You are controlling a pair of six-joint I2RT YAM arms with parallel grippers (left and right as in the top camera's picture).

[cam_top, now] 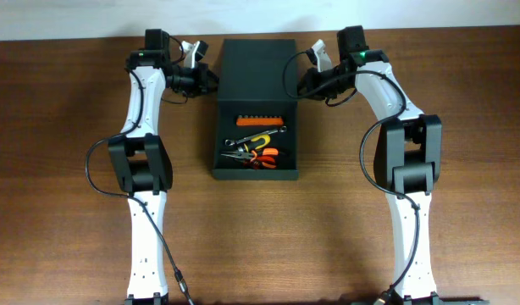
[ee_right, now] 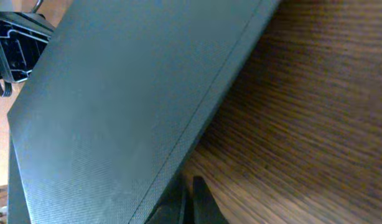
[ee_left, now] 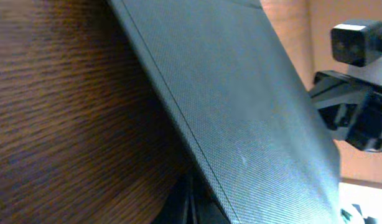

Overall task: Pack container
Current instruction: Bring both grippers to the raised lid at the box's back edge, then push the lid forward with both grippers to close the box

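The left tool [cam_top: 207, 80] sits against the left edge of the lid [cam_top: 256, 68], and the right tool [cam_top: 303, 83] against the lid's right edge. Both are shut, but I cannot tell whether either grips the lid: each wrist view shows only dark fingertips [ee_left: 188, 205] below the textured panel. The container [cam_top: 256, 174] rests on the desk [cam_top: 65, 169] between both tools, with its lid tilted up at its far end. In its near half lie an orange bit rack [cam_top: 260, 121], orange-handled pliers [cam_top: 262, 157] and a wrench [cam_top: 256, 131].
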